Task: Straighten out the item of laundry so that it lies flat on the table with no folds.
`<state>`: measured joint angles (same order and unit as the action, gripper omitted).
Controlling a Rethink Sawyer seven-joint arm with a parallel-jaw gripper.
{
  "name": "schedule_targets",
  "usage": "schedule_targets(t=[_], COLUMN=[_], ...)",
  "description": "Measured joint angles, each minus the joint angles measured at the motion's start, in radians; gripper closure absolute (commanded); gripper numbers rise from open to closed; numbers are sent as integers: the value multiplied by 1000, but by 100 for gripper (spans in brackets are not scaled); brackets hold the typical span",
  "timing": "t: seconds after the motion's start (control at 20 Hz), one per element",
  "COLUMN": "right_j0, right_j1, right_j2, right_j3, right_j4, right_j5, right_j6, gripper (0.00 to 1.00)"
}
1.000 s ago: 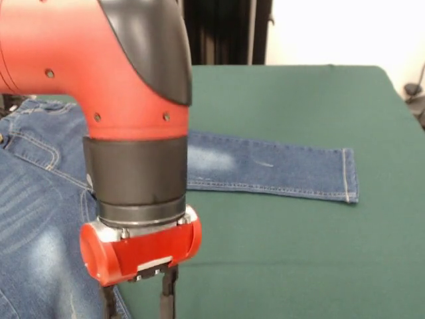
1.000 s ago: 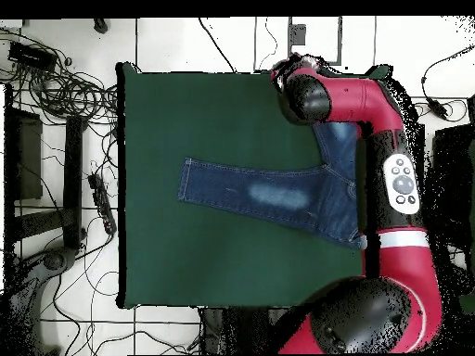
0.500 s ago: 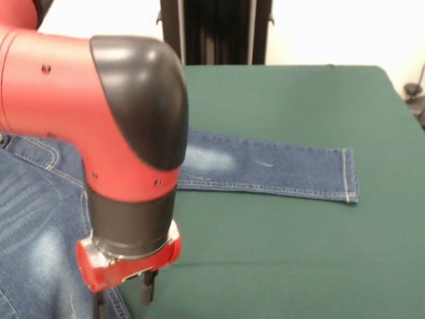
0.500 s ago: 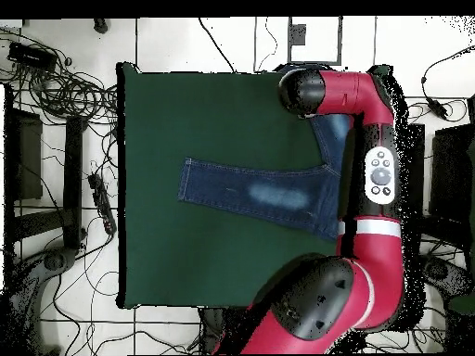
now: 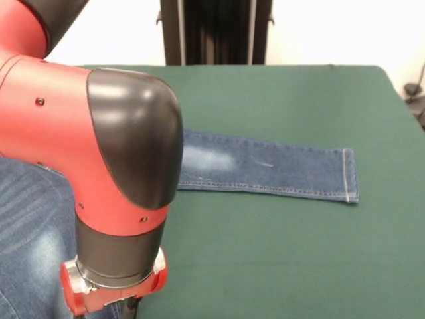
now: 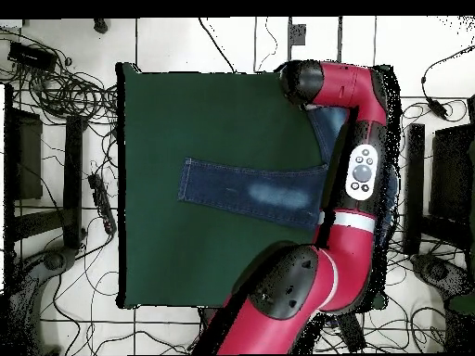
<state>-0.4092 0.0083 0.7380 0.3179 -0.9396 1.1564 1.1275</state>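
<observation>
The item of laundry (image 5: 265, 169) is a small pair of blue jeans on the green table (image 5: 299, 252). One leg lies flat and straight, its hem toward the right in the front view. The waist and the other leg (image 5: 26, 232) lie at the left, largely behind my arm. In the overhead view the straight leg (image 6: 246, 190) points left and the second leg (image 6: 327, 130) runs up under the arm. My gripper (image 5: 109, 307) is at the bottom left edge of the front view, low over the left-hand denim, with its lower part cut off. From above, the wrist (image 6: 301, 83) hides it.
The arm's links (image 6: 362, 176) lie across the table's right side in the overhead view, covering the jeans' waist. A black stand (image 5: 212, 30) rises behind the table. Cables (image 6: 65, 88) and dark equipment (image 6: 23, 153) sit on the floor left of the table.
The arm has sunk lower in the front view, carrying the gripper down to the bottom edge. From above, its elbow has swung left. The straight leg has not moved.
</observation>
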Motion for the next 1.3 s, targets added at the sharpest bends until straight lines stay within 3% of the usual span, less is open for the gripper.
schedule_targets(t=[0.5, 0.55, 0.7, 0.75, 0.95, 1.3], right_j0=[-82, -105, -124, -139, -150, -172], right_j1=[70, 78, 81, 80, 75, 72], right_j2=[310, 389, 474, 558, 630, 828], right_j3=[-154, -171, -183, -192, -199, -201], right_j4=[-69, -101, -164, -262, -367, -628], right_j5=[198, 230, 272, 316, 353, 459], right_j6=[0, 0, 0, 0, 0, 0], gripper=[0, 0, 0, 100, 100, 100])
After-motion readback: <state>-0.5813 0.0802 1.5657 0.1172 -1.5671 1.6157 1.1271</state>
